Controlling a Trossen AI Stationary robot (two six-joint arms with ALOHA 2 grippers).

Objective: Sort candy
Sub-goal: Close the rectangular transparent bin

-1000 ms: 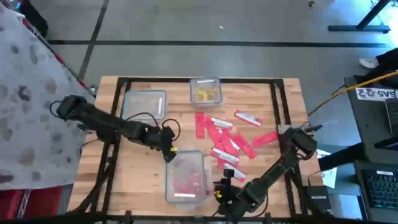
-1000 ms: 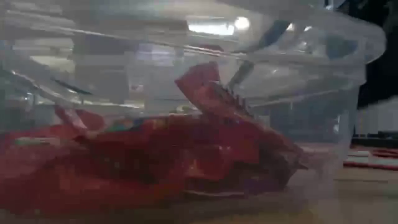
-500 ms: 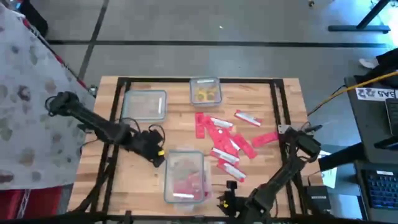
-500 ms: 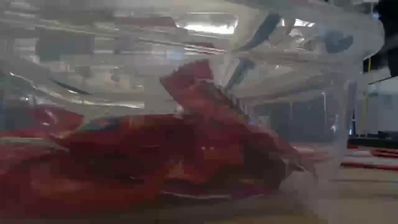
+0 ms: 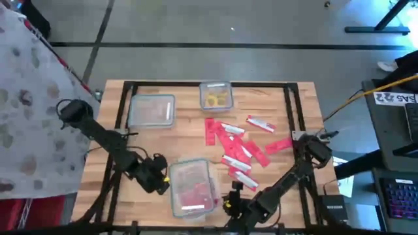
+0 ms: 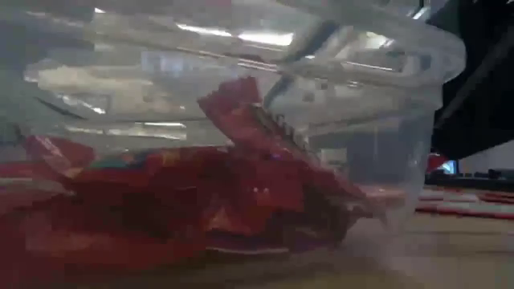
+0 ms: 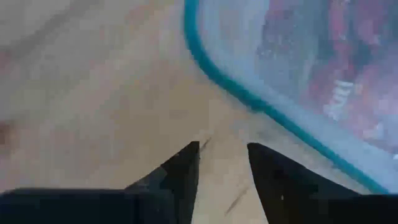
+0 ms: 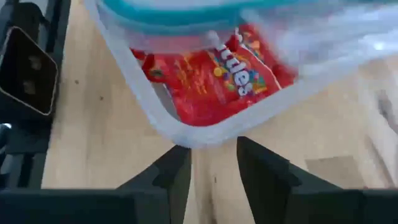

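A clear tub (image 5: 192, 188) with a teal rim stands near the table's front edge, holding red candy packets (image 8: 217, 74) that pile against its wall (image 6: 201, 209). More red packets (image 5: 236, 147) lie loose on the wood to its far right. My left gripper (image 5: 157, 177) is low at the tub's left side, open over bare wood (image 7: 222, 146), with the rim (image 7: 249, 102) just beyond its fingers. My right gripper (image 5: 233, 198) is at the tub's right near corner, open (image 8: 212, 146) with nothing between its fingers. My right gripper has its fingertips (image 8: 180, 152) right at the tub's rounded corner (image 8: 186, 138), slanting down at it from the table's right near side. I cannot tell whether they touch it. My left gripper touches nothing.
Two more clear tubs stand at the far side, one (image 5: 152, 109) at the left and a smaller one (image 5: 215, 95) with yellow pieces. A dark frame (image 5: 124, 117) runs along the table's edges. A monitor and keyboard (image 5: 398, 196) are off the right edge.
My left gripper has swung from the tub's far left corner toward the table's near left, sinking and rolling, and now sits low beside the tub's left wall.
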